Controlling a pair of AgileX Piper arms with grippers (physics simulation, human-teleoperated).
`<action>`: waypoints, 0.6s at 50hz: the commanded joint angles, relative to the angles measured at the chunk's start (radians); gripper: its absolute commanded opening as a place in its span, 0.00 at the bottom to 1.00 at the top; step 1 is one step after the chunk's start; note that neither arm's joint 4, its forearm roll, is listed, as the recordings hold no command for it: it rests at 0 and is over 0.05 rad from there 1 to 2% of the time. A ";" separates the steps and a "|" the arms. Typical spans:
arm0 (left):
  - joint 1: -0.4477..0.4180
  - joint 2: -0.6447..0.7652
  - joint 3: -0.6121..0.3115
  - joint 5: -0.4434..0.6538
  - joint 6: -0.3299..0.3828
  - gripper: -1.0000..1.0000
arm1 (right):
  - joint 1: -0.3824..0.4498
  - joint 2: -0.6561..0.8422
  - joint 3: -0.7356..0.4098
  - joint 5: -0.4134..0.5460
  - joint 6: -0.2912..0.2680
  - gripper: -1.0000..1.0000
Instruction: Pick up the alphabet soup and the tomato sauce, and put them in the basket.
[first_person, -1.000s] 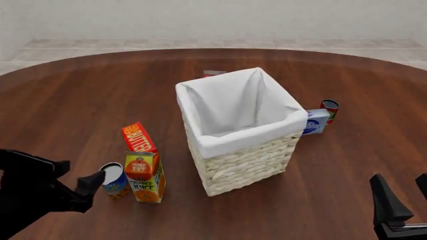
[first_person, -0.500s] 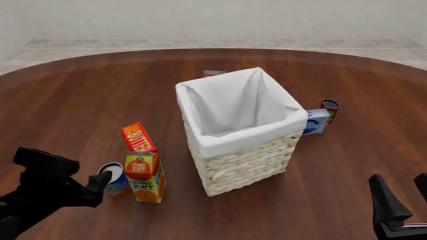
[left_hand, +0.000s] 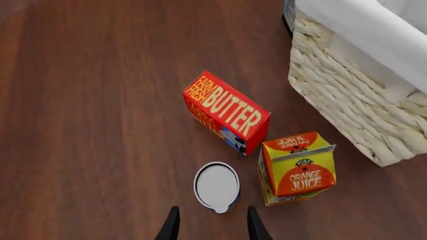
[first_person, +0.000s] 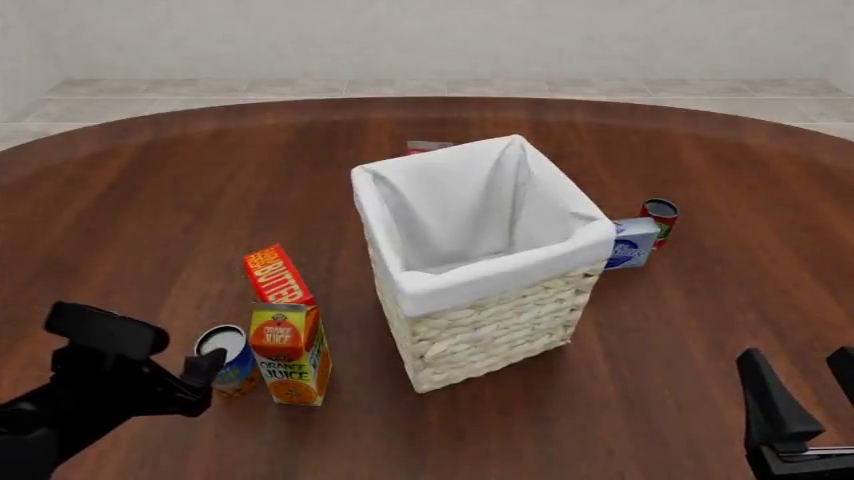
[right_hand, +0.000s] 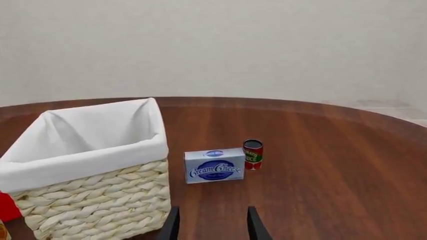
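Two cans, three cartons or boxes and one basket stood on the round wooden desk (first_person: 160, 190), with one more small item barely visible behind the basket, too hidden to identify.

The basket (first_person: 497, 335) sat near the middle of the desk, its white cloth lining folded over the rim. From the basket, the alphabet soup (first_person: 224, 358) was at about 8 o'clock, upright, silver-white top up, just beside the orange juice carton (first_person: 288, 352). The butter box (first_person: 278, 274) stood right behind that carton, tilted. So there was one juice carton, one butter box and one soup can in that cluster.

At about 2 o'clock from the basket stood the single tomato sauce (first_person: 658, 219), upright, just beside the one cream cheese box (first_person: 633, 243); whether they touched could not be told.

The left claw (left_hand: 212, 227) hovered above the soup can with its two fingers spread apart, holding nothing; in the left wrist view the can's top (left_hand: 216, 185) lay just ahead of the fingertips. The right claw (right_hand: 212, 224) was also spread wide and empty, low at the near edge of the desk, pointing toward the basket (right_hand: 93, 200), the cream cheese box (right_hand: 214, 165) and the tomato sauce (right_hand: 252, 154).
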 joint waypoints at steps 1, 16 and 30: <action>0.007 0.064 0.014 -0.061 0.007 1.00 | 0.000 -0.005 0.000 0.006 0.001 1.00; 0.007 0.143 0.017 -0.129 0.006 1.00 | 0.000 -0.007 -0.001 0.009 0.001 1.00; 0.006 0.206 0.028 -0.192 0.005 1.00 | -0.001 -0.007 -0.001 0.008 0.002 1.00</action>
